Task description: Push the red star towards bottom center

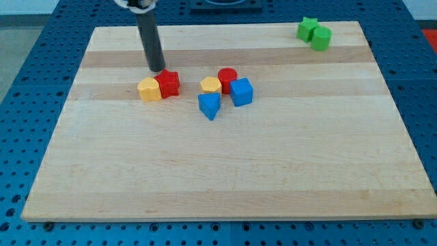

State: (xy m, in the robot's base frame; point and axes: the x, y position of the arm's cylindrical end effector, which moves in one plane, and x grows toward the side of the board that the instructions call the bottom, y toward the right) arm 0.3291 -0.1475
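Observation:
The red star point(168, 83) lies on the wooden board point(225, 164) at the upper left of middle, touching a yellow block point(149, 89) on its left. My tip point(157, 69) is just above the red star toward the view's top, at or very near its upper edge. The rod rises from there to the view's top.
A cluster lies right of the star: a yellow block point(211, 85), a red cylinder point(227, 77), a blue cube point(241, 91) and a blue triangular block point(209, 106). A green star point(307, 28) and a green cylinder point(321, 37) sit at the top right corner.

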